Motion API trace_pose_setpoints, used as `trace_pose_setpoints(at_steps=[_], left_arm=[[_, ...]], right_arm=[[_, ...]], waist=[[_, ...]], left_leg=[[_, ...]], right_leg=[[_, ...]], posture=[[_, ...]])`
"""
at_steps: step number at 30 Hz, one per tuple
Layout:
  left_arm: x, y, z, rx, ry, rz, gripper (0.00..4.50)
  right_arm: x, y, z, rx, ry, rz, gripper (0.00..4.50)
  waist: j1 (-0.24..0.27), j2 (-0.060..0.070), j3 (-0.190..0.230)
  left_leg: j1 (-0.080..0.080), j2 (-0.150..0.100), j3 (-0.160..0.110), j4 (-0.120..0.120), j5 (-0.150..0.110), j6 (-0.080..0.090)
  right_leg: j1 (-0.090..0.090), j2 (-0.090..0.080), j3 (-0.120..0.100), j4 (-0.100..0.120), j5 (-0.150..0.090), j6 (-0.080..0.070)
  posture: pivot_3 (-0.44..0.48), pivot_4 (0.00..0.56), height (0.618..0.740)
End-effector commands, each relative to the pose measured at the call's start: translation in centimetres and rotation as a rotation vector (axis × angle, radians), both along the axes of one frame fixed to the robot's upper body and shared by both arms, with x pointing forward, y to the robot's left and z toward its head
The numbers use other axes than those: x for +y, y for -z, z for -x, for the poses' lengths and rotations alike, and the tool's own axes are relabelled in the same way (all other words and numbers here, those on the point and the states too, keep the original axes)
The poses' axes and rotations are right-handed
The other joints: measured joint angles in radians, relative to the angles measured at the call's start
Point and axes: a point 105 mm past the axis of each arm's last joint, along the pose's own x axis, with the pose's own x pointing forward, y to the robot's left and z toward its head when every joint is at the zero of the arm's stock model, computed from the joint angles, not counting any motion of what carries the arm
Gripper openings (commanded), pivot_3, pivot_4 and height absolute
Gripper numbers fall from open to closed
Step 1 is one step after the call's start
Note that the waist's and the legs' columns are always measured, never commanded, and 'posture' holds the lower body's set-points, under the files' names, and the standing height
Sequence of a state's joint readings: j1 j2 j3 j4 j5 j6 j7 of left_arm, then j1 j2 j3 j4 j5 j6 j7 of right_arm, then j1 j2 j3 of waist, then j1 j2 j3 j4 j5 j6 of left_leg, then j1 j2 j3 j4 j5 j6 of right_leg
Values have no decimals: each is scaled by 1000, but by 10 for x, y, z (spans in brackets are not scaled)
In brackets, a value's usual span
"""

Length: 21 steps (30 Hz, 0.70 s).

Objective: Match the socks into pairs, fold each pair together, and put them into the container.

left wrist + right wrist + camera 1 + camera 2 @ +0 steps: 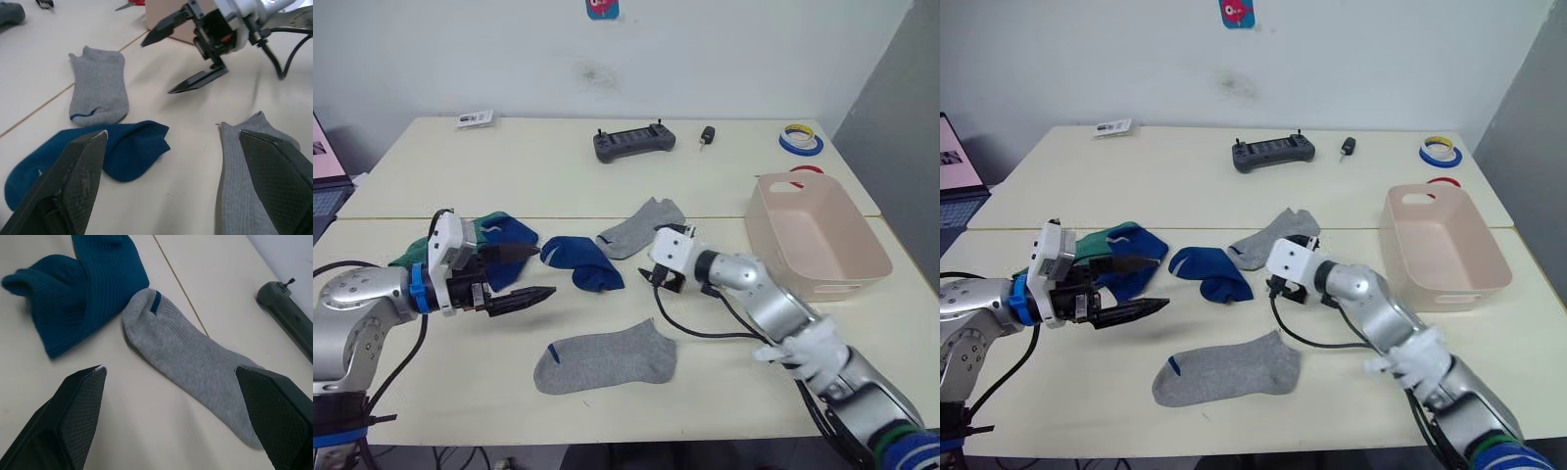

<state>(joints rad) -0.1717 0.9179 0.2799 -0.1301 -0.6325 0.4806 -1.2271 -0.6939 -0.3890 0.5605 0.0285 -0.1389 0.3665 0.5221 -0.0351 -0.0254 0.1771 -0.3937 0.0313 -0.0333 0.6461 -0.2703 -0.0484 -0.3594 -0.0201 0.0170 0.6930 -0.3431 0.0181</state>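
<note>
Two light grey socks lie apart on the table, one near the front edge (604, 359) and one at the middle (641, 228). Between them sits a crumpled royal blue sock (585, 260). A second blue sock (509, 235) and a green sock (411, 255) are bunched at the left, behind my left gripper (546, 272), which hovers open with nothing in it and points toward the middle blue sock. My right gripper (658, 278) is open and empty, just right of that blue sock and in front of the middle grey sock (195, 357). The pale pink container (818, 235) stands at the right.
A dark grey controller (633, 143) and a small black item (707, 135) lie at the back of the table. Tape rolls (800, 139) and red scissors (808, 169) are behind the container. A paper tag (475, 118) lies at the back left.
</note>
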Motion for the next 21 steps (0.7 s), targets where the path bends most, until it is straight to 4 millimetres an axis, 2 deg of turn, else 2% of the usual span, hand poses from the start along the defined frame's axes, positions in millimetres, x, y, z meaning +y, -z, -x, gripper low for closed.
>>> trace_pose_setpoints(at_steps=[1,10,11,13,21], left_arm=[[-2,-8,3,-36,8,-20,4466],[-6,-9,1,-47,11,-17,4466],[-6,-9,1,-48,11,-16,4496],[-6,-9,1,-49,13,-16,4500],[-7,-9,0,-52,17,-17,4500]], right_arm=[[12,-5,-13,-92,-31,59,4500],[32,4,-40,-115,-38,103,4500],[33,6,-42,-105,-36,99,4322],[35,8,-44,-103,-39,101,3881],[31,10,-46,-99,-57,64,934]], waist=[[0,0,0],[-1,0,0],[-3,0,0],[-6,0,0],[-6,0,0]], left_leg=[[0,0,0,0,0,0],[0,0,1,1,0,0],[0,0,1,1,0,0],[0,0,2,1,1,0],[0,0,2,1,1,-1]], right_leg=[[0,0,0,1,0,0],[-2,0,0,5,0,0],[-3,0,0,5,0,0],[-3,0,0,5,0,0],[-4,0,0,6,0,0]], posture=[[0,150,740],[0,150,740],[0,150,740],[0,150,740],[0,150,740]])
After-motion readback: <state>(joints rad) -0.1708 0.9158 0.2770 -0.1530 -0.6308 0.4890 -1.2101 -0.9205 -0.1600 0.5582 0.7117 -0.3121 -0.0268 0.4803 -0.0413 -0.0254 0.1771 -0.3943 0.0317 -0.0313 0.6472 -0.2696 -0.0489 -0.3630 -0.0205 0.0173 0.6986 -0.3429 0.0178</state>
